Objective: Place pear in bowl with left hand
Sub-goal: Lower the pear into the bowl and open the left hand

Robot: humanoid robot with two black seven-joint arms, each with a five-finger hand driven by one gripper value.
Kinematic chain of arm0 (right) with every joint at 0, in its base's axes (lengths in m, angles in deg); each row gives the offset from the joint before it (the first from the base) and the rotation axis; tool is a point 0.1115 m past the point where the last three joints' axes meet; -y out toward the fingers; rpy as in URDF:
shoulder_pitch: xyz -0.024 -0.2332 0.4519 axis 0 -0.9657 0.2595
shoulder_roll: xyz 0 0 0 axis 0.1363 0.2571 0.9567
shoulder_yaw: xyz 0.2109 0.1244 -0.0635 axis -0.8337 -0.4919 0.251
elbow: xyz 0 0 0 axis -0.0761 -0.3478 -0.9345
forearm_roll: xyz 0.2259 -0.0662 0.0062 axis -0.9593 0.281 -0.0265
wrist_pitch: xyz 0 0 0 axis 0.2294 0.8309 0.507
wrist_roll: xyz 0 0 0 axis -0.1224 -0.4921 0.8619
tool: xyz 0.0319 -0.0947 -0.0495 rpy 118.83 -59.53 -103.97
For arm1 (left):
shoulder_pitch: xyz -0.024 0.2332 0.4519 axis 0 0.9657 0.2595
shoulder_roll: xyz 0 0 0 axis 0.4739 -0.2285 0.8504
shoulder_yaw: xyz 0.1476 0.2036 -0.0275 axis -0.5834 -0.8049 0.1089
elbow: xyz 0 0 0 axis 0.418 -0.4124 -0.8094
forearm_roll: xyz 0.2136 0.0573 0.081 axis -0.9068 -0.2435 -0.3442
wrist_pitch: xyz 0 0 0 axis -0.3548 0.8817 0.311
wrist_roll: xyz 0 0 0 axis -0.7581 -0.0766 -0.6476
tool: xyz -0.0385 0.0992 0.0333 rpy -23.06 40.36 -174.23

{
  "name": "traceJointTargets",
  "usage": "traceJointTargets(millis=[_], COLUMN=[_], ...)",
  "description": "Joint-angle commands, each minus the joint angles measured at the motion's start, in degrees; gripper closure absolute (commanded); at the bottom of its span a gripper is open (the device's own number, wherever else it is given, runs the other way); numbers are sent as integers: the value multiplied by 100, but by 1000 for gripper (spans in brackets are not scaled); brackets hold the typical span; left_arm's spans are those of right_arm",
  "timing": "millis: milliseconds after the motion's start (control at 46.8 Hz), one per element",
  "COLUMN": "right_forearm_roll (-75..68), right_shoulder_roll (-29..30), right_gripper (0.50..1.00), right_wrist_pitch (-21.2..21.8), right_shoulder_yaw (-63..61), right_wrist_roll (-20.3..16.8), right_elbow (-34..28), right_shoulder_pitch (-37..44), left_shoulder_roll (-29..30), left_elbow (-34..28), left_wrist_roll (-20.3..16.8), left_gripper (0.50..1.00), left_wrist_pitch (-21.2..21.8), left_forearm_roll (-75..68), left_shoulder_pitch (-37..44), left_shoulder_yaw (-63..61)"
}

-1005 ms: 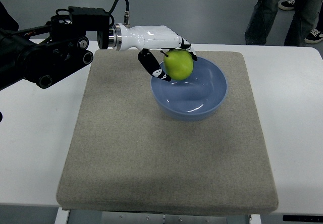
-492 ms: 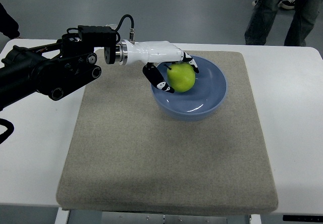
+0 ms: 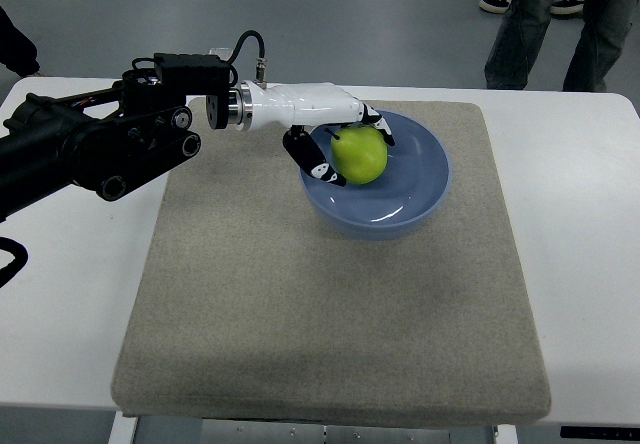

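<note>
A green pear (image 3: 360, 155) sits inside the blue bowl (image 3: 420, 204) on its left side, low in the bowl. My left hand (image 3: 345, 144) reaches in from the left over the bowl's rim, its white fingers curled over the pear's top and its thumb (image 3: 318, 167) against the pear's left side, shut on it. Whether the pear rests on the bowl's floor cannot be told. The right arm is out of view.
The bowl stands on a grey felt mat (image 3: 300, 304) covering a white table (image 3: 580, 244). My black forearm (image 3: 90, 149) crosses the table's left part. A person's legs (image 3: 545, 14) stand beyond the table's far right edge.
Two seconds ago the pear hung above the bowl's left rim. My left hand has carried it down and right into the bowl; over the last half second it has barely moved.
</note>
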Motion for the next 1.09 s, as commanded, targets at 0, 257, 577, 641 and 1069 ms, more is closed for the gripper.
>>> traceJointTargets(millis=[0,257,577,641,1069], right_forearm_roll=[0,0,0,0,0], right_shoulder_roll=[0,0,0,0,0], right_gripper=[574,574,574,574,574], right_wrist_pitch=[0,0,0,0,0], right_shoulder_yaw=[0,0,0,0,0], right_wrist_roll=[0,0,0,0,0], right_elbow=[0,0,0,0,0], right_shoulder_pitch=[0,0,0,0,0], left_shoulder_roll=[0,0,0,-8,-105], left_elbow=[0,0,9,9,-219], left_wrist_roll=[0,0,0,0,0], left_gripper=[742,615,574,574,574], left_wrist_pitch=[0,0,0,0,254], left_forearm_roll=[18,27,36,36,106], left_shoulder_pitch=[0,79,79,79,79], left_shoulder_yaw=[0,9,27,35,220])
